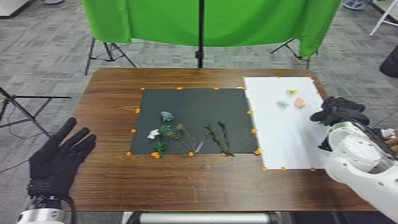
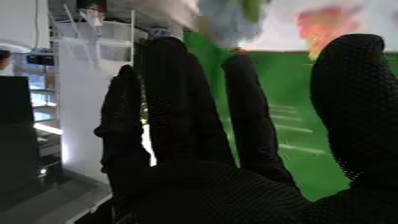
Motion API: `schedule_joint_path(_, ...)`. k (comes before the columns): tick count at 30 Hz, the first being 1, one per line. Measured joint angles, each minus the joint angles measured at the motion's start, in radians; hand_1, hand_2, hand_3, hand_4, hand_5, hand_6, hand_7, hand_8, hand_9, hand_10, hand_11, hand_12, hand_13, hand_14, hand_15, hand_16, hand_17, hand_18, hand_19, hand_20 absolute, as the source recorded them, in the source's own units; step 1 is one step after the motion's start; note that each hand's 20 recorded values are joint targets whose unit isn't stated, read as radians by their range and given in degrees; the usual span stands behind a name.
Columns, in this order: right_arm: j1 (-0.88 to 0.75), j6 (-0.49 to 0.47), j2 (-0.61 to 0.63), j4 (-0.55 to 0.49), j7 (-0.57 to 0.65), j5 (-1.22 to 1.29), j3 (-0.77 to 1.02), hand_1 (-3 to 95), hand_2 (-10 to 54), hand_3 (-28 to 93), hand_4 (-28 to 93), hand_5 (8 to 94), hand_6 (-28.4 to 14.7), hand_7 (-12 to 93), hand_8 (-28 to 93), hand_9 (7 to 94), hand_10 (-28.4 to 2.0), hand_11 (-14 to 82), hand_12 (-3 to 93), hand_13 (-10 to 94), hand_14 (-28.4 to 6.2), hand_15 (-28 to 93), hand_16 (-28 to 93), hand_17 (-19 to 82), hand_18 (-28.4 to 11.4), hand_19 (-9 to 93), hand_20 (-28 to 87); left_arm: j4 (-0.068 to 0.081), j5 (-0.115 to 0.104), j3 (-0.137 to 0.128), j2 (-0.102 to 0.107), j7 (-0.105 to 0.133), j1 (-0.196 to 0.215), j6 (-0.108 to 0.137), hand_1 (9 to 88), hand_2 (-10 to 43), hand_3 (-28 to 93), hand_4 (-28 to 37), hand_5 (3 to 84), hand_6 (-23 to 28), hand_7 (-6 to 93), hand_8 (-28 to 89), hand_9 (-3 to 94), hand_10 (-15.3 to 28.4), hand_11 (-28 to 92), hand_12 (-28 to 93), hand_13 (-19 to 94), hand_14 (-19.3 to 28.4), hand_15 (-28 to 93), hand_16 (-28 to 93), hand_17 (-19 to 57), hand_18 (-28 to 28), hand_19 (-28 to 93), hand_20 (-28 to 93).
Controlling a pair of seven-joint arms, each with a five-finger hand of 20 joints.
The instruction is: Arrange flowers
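Right robot hand (image 2: 213,195), fingers spread, empty, beside the white sheet (image 1: 286,135). Left robot hand (image 1: 58,160), likewise spread, at the bench (image 1: 204,185). Three blooms (image 1: 299,103), laid there; loose sprigs (image 1: 167,116) on the black mat (image 1: 202,104). Step, likely: early laying-out; next, pinch another sprig low down.

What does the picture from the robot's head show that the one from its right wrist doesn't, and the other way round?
Head view: the open left hand, the dark mat, and on it a white flower and leafy stems.

Right wrist view: a dark panel in the room behind.

Both: the right hand, the pink flower and the green cloth.
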Motion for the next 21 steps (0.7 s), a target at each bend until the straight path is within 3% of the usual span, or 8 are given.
schedule_joint_path(8, 0.024, -0.079, -0.014, 0.027, 0.027, 0.03, 0.002, 35.1, -9.5, 79, -28, 55.6, 2.3, 17, -14, 58.7, -16.1, 19.7, 13.9, 55, -13.1, 69, 10, 19, -27.6, 75, 44, 0.0, 0.002, 0.002, 0.0, -0.01, -0.006, 0.0, 22.4, 5.4, 82, -27.0, 34.7, 7.5, 10.4, -10, 33.0, 19.6, 19, 9, 22, 27.8, 46, -9, -11.5, 24.7, 53, 6)
schedule_joint_path(13, 0.027, -0.113, -0.026, 0.055, 0.032, 0.048, -0.016, 43.1, -9.5, 77, -28, 66.6, 4.7, 18, -12, 72.6, -11.0, 22.3, 15.4, 66, -8.2, 64, 14, 22, -24.5, 76, 44, 0.001, 0.003, 0.002, 0.0, -0.015, -0.013, 0.0, 22.5, 5.4, 82, -27.0, 34.7, 7.5, 10.4, -10, 32.9, 19.7, 19, 9, 22, 27.8, 46, -9, -11.5, 24.7, 53, 6)
schedule_joint_path(14, 0.035, -0.104, -0.025, 0.06, 0.031, 0.04, -0.034, 45.0, -9.5, 75, -28, 68.7, 4.7, 18, -9, 74.6, -10.2, 21.2, 17.1, 67, -7.4, 63, 17, 23, -24.2, 76, 44, 0.001, 0.003, 0.002, 0.0, -0.016, -0.014, 0.0, 22.5, 5.4, 82, -27.0, 34.7, 7.5, 10.4, -10, 32.9, 19.6, 19, 9, 22, 27.9, 46, -9, -11.5, 24.7, 53, 6)
schedule_joint_path(16, 0.07, -0.066, -0.023, 0.074, 0.031, -0.002, -0.092, 53.9, -9.5, 65, -28, 81.6, 5.1, 17, -2, 86.8, -7.2, 11.5, 27.8, 73, -5.0, 61, 22, 26, -22.9, 78, 44, 0.001, 0.003, 0.002, 0.0, -0.017, -0.016, 0.0, 22.5, 5.4, 82, -27.0, 34.8, 7.6, 10.4, -10, 32.9, 19.6, 19, 9, 22, 27.9, 46, -9, -11.5, 24.6, 53, 6)
schedule_joint_path(21, 0.129, 0.09, -0.023, 0.107, 0.029, -0.115, -0.22, 58.2, -9.5, 62, -28, 87.9, 5.6, 16, 0, 93.6, -5.7, 13.8, 31.9, 78, -3.7, 63, 22, 28, -21.7, 80, 44, 0.002, 0.004, 0.005, -0.004, -0.022, -0.022, 0.0, 22.6, 5.5, 82, -27.0, 34.9, 7.6, 10.4, -10, 33.0, 19.6, 19, 9, 22, 27.9, 46, -9, -11.5, 24.6, 53, 6)
